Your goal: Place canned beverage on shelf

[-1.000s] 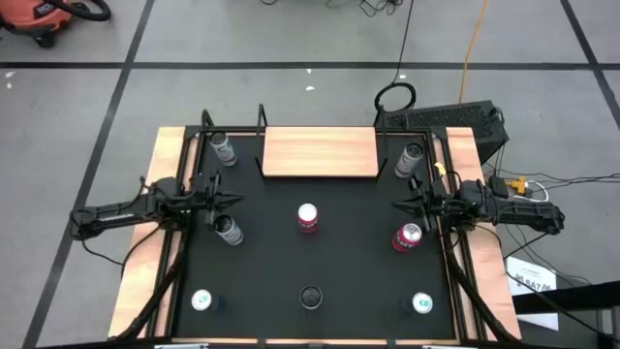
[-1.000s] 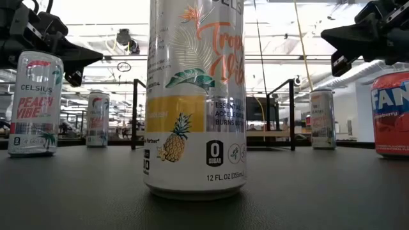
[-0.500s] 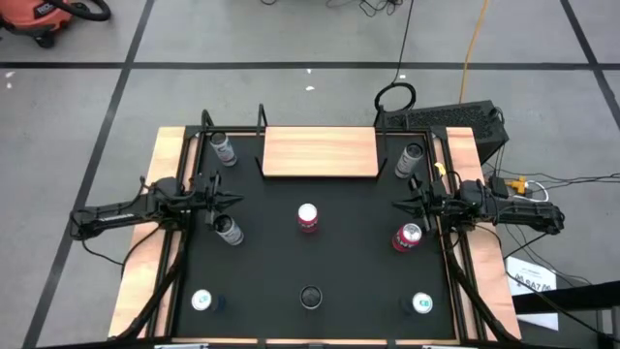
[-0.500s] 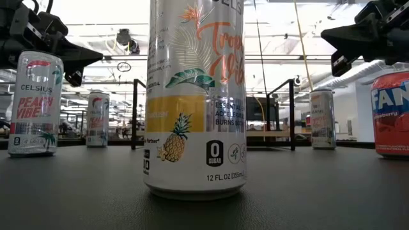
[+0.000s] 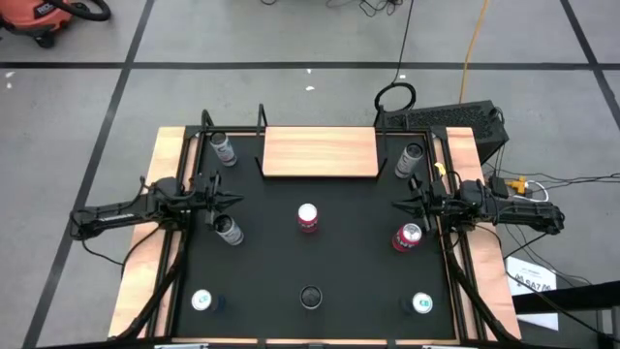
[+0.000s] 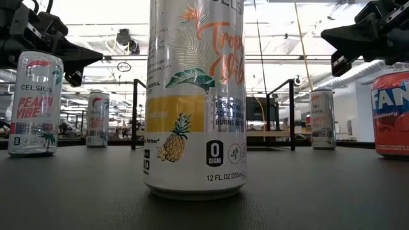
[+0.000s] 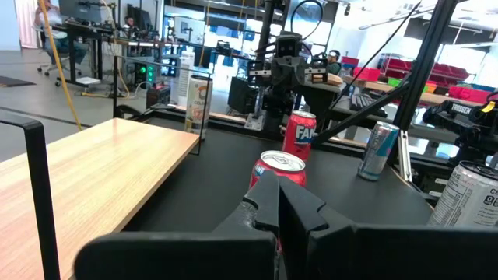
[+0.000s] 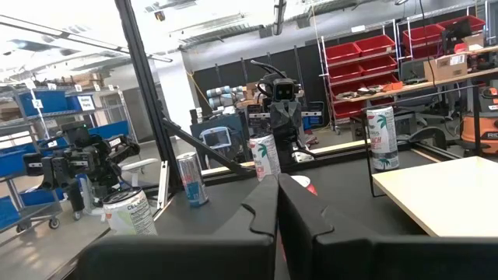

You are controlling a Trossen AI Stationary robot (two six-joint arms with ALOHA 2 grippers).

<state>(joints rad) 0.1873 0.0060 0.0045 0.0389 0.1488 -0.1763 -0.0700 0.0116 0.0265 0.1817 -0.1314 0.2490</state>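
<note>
The shelf (image 5: 319,152), a light-wood board with black uprights, stands at the table's far middle with nothing on it; it also shows in the left wrist view (image 7: 85,171) and the right wrist view (image 8: 443,194). Several cans stand upright on the black tabletop: a red can with a white top (image 5: 308,217) at the centre, a red Fanta can (image 5: 406,237) to its right, and a silver can (image 5: 229,230) to its left. My left gripper (image 5: 232,202) hangs shut and empty above the table's left side. My right gripper (image 5: 397,205) hangs shut and empty above the right side.
More cans stand at the far left (image 5: 225,148), the far right (image 5: 411,158), the near left (image 5: 201,301) and the near right (image 5: 422,303). A pineapple-print can (image 6: 195,96) stands at the near middle. Bare tabletop lies between the centre can and the shelf.
</note>
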